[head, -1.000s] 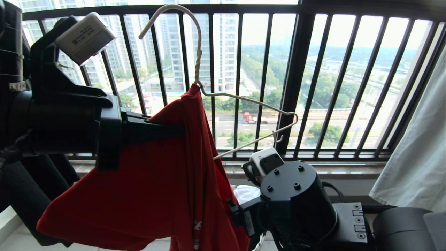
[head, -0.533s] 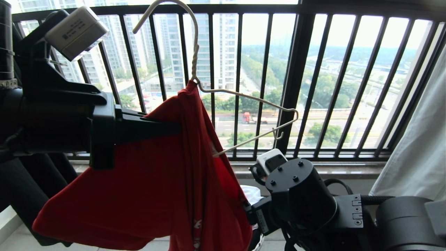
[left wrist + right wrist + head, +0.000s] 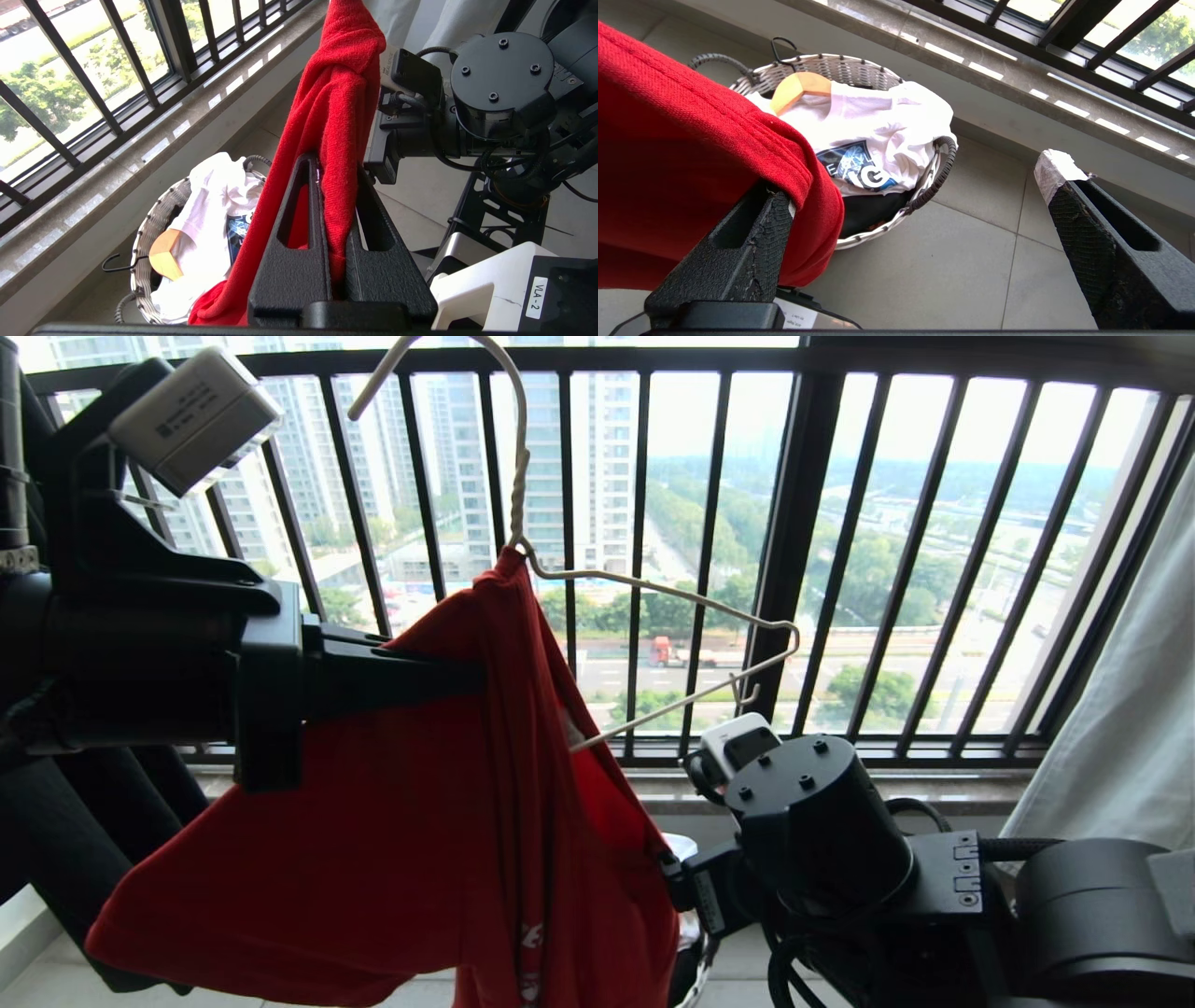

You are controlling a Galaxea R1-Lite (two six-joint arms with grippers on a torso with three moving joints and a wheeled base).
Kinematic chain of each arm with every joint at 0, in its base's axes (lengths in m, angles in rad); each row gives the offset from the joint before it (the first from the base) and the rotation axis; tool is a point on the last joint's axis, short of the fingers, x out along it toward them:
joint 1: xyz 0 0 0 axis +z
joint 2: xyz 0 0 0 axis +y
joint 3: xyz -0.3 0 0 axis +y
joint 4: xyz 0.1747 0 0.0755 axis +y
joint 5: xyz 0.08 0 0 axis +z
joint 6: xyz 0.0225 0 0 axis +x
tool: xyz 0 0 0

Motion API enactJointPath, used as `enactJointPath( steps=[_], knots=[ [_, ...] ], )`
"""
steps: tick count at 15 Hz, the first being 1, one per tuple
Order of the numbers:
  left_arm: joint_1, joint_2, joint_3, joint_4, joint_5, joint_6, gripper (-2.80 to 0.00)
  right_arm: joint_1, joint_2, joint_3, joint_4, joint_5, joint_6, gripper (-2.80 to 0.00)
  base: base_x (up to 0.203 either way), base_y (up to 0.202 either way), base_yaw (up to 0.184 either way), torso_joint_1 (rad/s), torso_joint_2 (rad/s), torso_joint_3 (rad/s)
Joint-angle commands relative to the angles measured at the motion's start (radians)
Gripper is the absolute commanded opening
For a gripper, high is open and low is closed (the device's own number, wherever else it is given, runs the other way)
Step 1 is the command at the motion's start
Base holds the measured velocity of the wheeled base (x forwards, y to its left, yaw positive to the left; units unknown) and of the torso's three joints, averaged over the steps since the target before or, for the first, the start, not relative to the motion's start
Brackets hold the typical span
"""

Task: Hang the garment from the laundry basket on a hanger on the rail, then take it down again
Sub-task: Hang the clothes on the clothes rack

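The red garment (image 3: 420, 821) drapes over one shoulder of the cream wire hanger (image 3: 653, 588); the hanger's other shoulder is bare wire. Its hook runs out of the top of the head view, and the rail is out of view. My left gripper (image 3: 334, 161) is shut on a bunched fold of the garment (image 3: 336, 93), holding it up in front of the window. My right gripper (image 3: 920, 184) is open below, one finger against the garment's hem (image 3: 668, 140). The laundry basket (image 3: 840, 65) stands on the floor beneath, by the sill.
Black barred window railing (image 3: 794, 569) is just behind the hanger. The basket holds a white shirt with blue print (image 3: 878, 126) and a wooden hanger (image 3: 798, 88). Pale cloth (image 3: 1120, 728) hangs at the right, dark cloth (image 3: 93, 859) at the left. The right arm (image 3: 812, 831) sits low beside the garment.
The hanger and garment have shifted slightly up and left with the left arm. The right arm has moved to the right. Both grippers keep their states.
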Motion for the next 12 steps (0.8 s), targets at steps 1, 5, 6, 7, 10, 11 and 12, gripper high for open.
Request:
enactJointPath(
  steps=[1,5,6,7,10,11,12],
  knots=[
    [0.000,0.004,0.000,0.001,-0.003,0.000,-2.80,0.000,-0.031,-0.006,-0.010,-0.002,0.004,0.00,0.000,0.000,0.000,0.000,0.00,0.000],
    [0.000,0.003,0.000,0.001,-0.003,0.000,-2.80,0.000,-0.030,-0.007,-0.081,0.002,0.008,0.00,0.000,0.000,0.000,0.000,0.00,0.000],
    [0.000,0.002,0.000,0.001,-0.003,0.000,-2.80,0.000,-0.012,-0.006,-0.096,0.002,0.008,0.00,0.000,0.000,0.000,0.000,0.00,0.000],
    [0.000,0.002,0.005,0.001,-0.003,0.001,-2.80,0.000,0.012,-0.005,-0.102,0.001,0.008,0.00,0.000,0.000,0.000,0.000,0.00,0.000],
    [-0.001,-0.001,0.007,-0.002,-0.003,0.002,-2.80,0.000,0.088,-0.004,-0.086,0.000,0.005,0.00,0.000,0.000,0.000,0.000,0.00,0.000],
    [-0.001,-0.001,0.007,-0.002,-0.003,0.002,-2.80,0.000,0.096,-0.002,-0.083,-0.002,0.004,0.00,0.000,0.000,0.000,0.000,0.00,0.000],
    [0.000,-0.001,0.007,-0.002,-0.003,0.002,-2.80,-0.001,0.091,-0.001,-0.083,-0.002,0.003,0.00,0.000,0.000,0.000,0.000,0.00,0.000]
  ],
)
